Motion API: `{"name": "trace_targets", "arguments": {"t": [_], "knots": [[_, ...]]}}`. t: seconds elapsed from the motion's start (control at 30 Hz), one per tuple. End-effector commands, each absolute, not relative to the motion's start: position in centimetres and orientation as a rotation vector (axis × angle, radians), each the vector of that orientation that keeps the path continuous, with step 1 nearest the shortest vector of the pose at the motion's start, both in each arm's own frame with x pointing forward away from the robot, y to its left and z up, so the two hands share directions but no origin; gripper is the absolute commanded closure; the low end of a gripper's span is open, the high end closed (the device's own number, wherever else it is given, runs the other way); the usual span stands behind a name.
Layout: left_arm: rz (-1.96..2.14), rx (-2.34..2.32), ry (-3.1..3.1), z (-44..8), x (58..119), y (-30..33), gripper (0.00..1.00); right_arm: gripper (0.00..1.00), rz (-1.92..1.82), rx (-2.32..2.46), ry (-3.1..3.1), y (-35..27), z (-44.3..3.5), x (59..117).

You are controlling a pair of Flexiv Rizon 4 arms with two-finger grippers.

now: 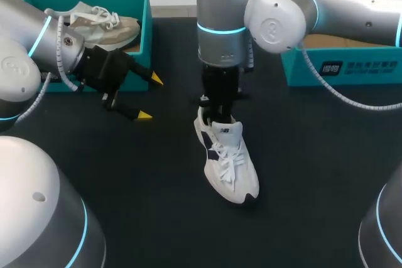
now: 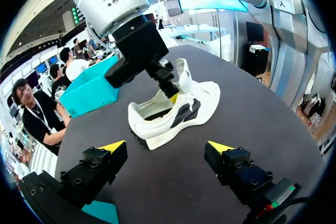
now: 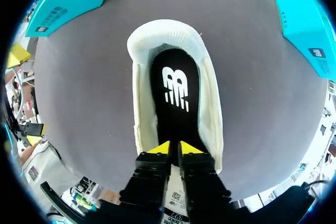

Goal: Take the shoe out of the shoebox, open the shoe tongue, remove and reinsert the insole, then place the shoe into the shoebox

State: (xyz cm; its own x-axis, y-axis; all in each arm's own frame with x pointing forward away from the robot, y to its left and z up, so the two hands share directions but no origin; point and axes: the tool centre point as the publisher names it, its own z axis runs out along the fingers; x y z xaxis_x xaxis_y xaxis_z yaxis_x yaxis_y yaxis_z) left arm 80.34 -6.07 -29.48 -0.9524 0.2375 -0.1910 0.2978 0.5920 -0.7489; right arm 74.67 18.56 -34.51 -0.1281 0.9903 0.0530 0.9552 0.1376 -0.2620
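Right pincer (image 3: 169,148) is closed behind the tongue (image 2: 184,74). The insole (image 3: 176,98) runs lengthwise straight ahead of it, toward the heel of the shoe (image 1: 229,161). Left pincer (image 1: 150,97) is open, well apart.

Open tabletop (image 1: 157,180) between left gripper (image 1: 150,98) and shoe (image 1: 227,161), right arm (image 1: 221,36) standing over its heel, shoebox (image 1: 146,23) behind left gripper

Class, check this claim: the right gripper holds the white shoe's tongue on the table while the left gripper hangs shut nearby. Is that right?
No: the left gripper hangs open, fingertips wide apart, as the left wrist view shows. The right gripper does not hold the tongue of the white shoe.
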Motion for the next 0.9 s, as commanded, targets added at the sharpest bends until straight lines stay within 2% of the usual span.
{"name": "trace_targets", "arguments": {"t": [0.03,0.47,0.73,0.9], "knots": [[-1.305,0.463,2.742,-29.5,80.3,-6.1,0.00,0.00,0.249,-1.921,-2.201,18.6,-34.3,74.8],[-1.305,0.463,2.742,-29.5,80.3,-6.1,0.00,0.00,0.247,-1.918,-2.213,18.2,-32.7,74.5],[-1.305,0.463,2.742,-29.5,80.3,-6.1,0.00,0.00,0.255,-1.888,-2.212,18.2,-33.8,74.5],[-1.305,0.463,2.742,-29.5,80.3,-6.1,0.00,0.00,0.244,-1.935,-2.235,17.7,-31.7,74.8]]}}
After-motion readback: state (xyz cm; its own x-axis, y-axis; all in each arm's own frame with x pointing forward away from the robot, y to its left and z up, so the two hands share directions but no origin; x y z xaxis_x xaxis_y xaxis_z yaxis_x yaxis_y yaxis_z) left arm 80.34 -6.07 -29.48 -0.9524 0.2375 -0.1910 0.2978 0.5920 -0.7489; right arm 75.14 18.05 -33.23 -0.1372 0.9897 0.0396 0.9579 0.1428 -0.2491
